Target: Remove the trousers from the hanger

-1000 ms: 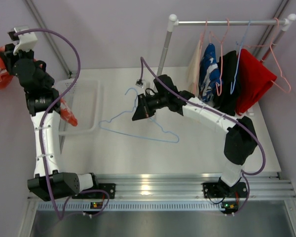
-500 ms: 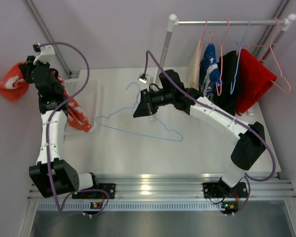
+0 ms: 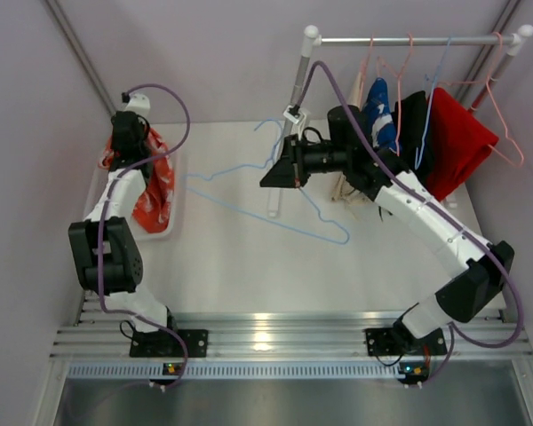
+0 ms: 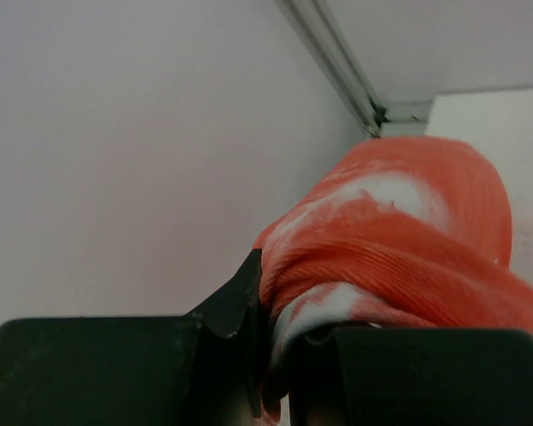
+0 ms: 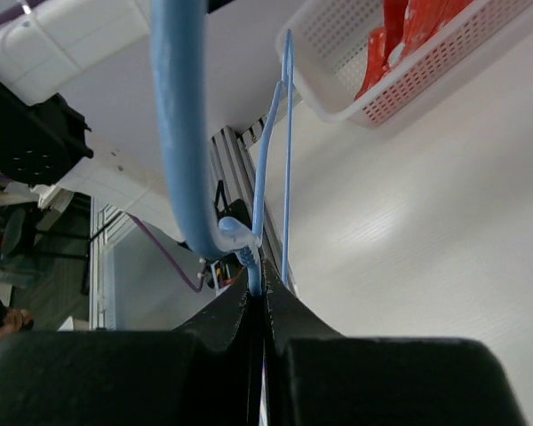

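My left gripper (image 3: 135,153) is shut on the orange-red trousers with white marks (image 3: 153,188), which hang down into the white basket (image 3: 174,217) at the left; in the left wrist view the cloth (image 4: 400,240) is pinched between the jaws. My right gripper (image 3: 277,170) is shut on the neck of the bare blue hanger (image 3: 275,222) and holds it above the table; the right wrist view shows its wire (image 5: 265,191) in the jaws. Beige (image 3: 348,115), blue patterned (image 3: 377,124), black (image 3: 412,146) and red (image 3: 457,146) trousers hang on the rail (image 3: 409,39).
The rack's upright post (image 3: 298,84) stands just behind my right gripper. The pink hanger at the rail's right end holds the red trousers. Purple walls close in on the left and right. The right wrist view shows the basket (image 5: 409,84) with orange cloth in it.
My left arm has swung from out at the left wall inward and brought the orange-red trousers down into the basket. My right gripper has carried the blue hanger up and to the right, toward the rack.
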`<state>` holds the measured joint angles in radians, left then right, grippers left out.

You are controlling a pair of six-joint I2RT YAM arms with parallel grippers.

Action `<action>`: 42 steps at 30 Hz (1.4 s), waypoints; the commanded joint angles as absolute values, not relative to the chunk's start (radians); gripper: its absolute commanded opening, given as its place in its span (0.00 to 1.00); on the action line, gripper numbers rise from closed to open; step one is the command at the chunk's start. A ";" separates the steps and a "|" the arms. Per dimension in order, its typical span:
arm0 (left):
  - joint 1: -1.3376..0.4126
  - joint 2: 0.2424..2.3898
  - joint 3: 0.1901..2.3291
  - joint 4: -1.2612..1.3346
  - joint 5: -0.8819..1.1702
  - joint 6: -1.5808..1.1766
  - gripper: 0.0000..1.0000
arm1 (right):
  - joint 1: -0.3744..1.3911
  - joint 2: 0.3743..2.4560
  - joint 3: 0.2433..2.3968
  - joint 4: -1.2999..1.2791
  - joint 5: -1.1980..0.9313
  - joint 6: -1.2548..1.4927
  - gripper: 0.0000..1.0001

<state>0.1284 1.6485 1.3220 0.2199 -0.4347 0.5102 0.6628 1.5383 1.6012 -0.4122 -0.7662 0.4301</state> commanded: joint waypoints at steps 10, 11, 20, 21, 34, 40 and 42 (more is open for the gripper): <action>0.120 1.628 1.404 -0.276 -0.180 0.141 0.99 | 0.535 1.217 1.476 -0.459 -0.770 0.406 0.00; 0.120 1.609 1.419 -0.349 -0.138 0.123 0.99 | 0.526 1.195 1.445 -0.469 -0.766 0.413 0.00; 0.158 1.381 1.568 -0.667 0.060 0.015 0.99 | 0.404 0.919 1.283 -0.604 -0.703 0.420 0.00; 0.158 1.358 1.581 -0.686 0.104 0.011 0.99 | 0.382 0.881 1.276 -0.638 -0.693 0.420 0.00; 0.156 1.163 1.574 -0.756 0.166 -0.044 0.99 | 0.357 0.836 1.414 -0.851 -0.203 0.427 0.00; 0.158 1.138 1.549 -0.735 0.157 -0.066 0.99 | 0.357 0.980 1.581 -0.833 -0.065 0.417 0.00; 0.158 1.137 1.552 -0.733 0.155 -0.071 0.99 | 0.357 1.056 1.656 -0.833 -0.058 0.417 0.00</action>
